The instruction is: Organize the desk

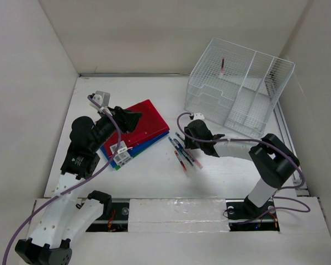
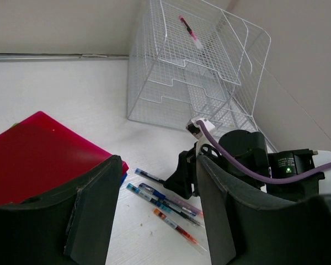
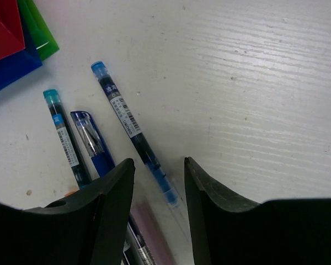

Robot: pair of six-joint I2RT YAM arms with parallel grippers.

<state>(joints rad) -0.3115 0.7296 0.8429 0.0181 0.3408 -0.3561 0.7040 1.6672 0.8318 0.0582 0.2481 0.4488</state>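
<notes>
Both sets of jaws stand apart, gripping nothing. Low over loose pens, the right gripper (image 3: pixel 159 171) has a blue-capped pen (image 3: pixel 121 113) running into its gap. Over the red folder (image 1: pixel 146 118) hangs the left gripper (image 2: pixel 160 163). The desk (image 1: pixel 149 176) spreads beneath both arms; the wire rack (image 1: pixel 237 94) sits far right.

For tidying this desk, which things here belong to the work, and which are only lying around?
Belong to the job: desk, loose pens, stacked folders, wire-mesh organizer, pink pen inside it.
Only around: purple cable, white side panels.
</notes>
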